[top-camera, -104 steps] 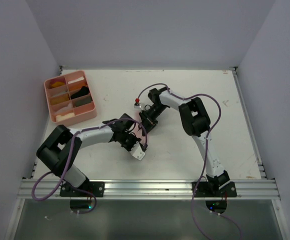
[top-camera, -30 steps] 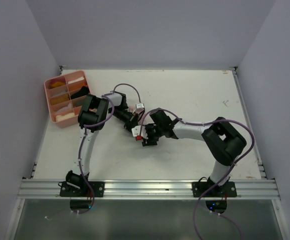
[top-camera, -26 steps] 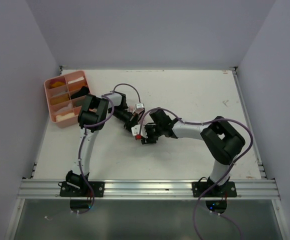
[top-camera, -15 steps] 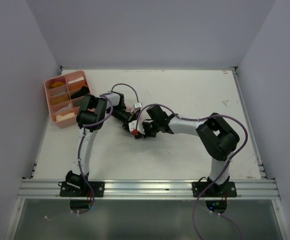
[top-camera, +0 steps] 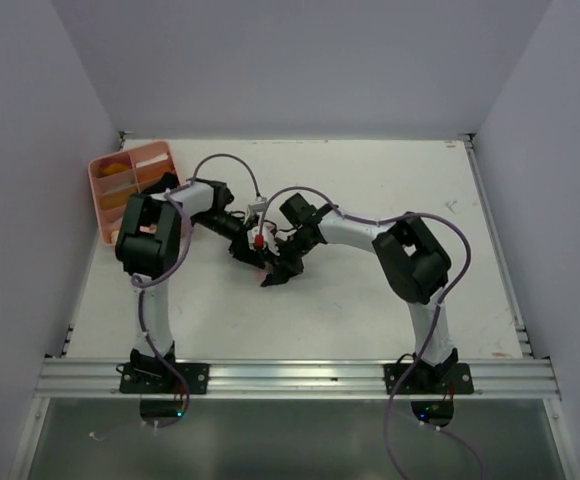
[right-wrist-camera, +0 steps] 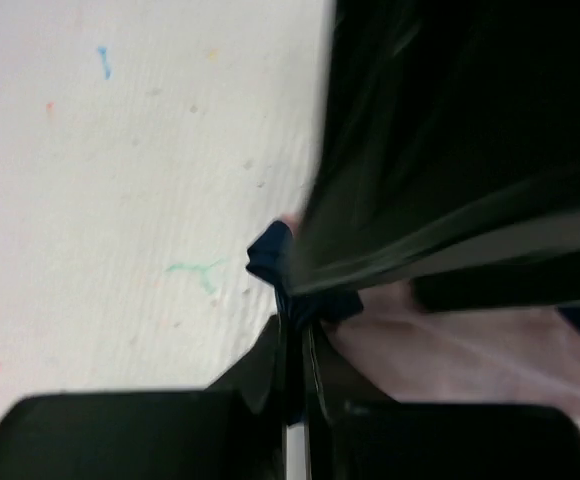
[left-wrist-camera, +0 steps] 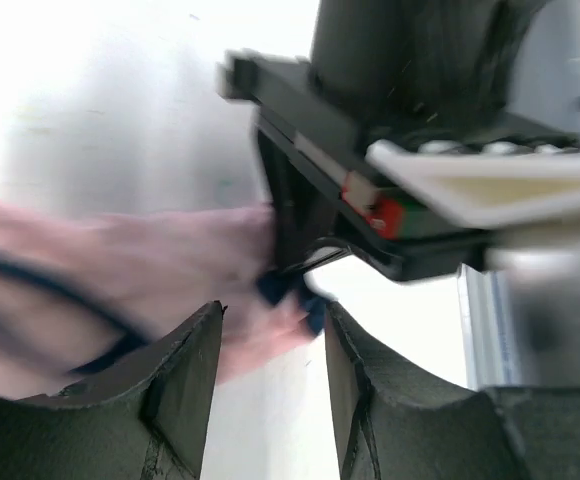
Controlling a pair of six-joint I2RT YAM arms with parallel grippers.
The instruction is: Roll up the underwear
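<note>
The pale pink underwear (left-wrist-camera: 120,270) with thin dark edging lies on the white table and is blurred in the left wrist view. My left gripper (left-wrist-camera: 270,315) is open, and the cloth's edge lies just beyond its fingertips. My right gripper (right-wrist-camera: 295,325) is shut on the bunched dark edging (right-wrist-camera: 280,262) of the pink underwear (right-wrist-camera: 470,350). In the top view both grippers meet at mid-table, the left (top-camera: 253,248) and the right (top-camera: 273,274), and they cover most of the cloth. The olive-brown underwear cannot be made out.
A pink compartment tray (top-camera: 120,170) stands at the back left, partly hidden by my left arm (top-camera: 148,232). The right arm's elbow (top-camera: 410,258) sits right of centre. Grey walls close in the table on three sides.
My left arm's elbow has swung left toward the tray. My right gripper has moved left and a little nearer, still with the left gripper at the pink cloth.
</note>
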